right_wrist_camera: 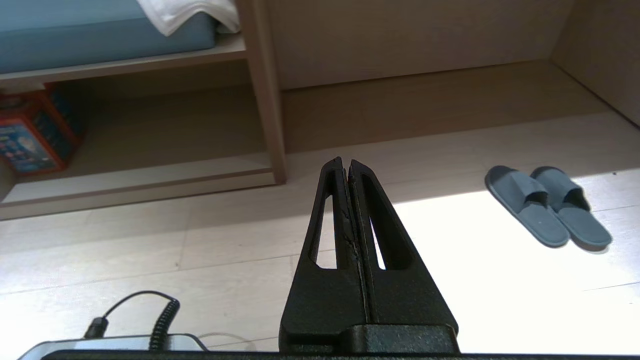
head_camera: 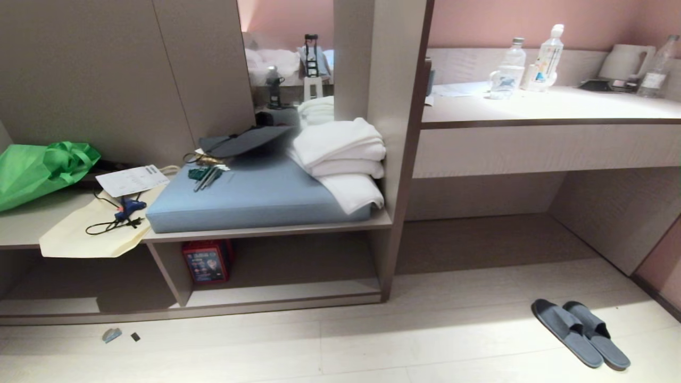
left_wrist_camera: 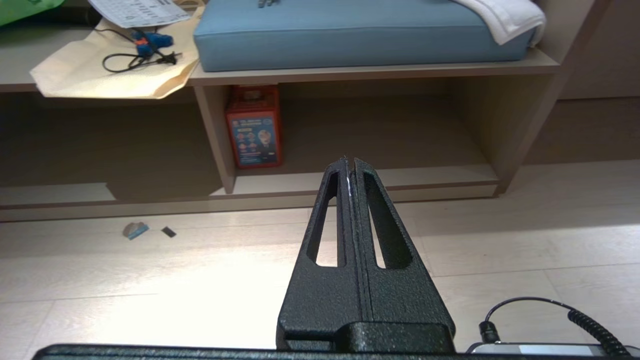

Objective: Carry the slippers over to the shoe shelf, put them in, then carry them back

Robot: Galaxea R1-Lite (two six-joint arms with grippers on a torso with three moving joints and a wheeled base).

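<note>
Two slippers [head_camera: 581,332] lie side by side, touching, on the floor well right of the shoe shelf [head_camera: 298,266], which holds two red boxes [head_camera: 206,260] with unreadable print; left gripper [left_wrist_camera: 350,161] and right gripper [right_wrist_camera: 345,161] jaws together, empty.

Pale plank floor [head_camera: 372,340] with a bright light patch, grey-beige wall panels [head_camera: 106,69], mirror [head_camera: 287,53] between panels, pink wall [head_camera: 532,21], lit desk [head_camera: 548,106] with a dark recess under it, upright divider [head_camera: 393,133]
</note>
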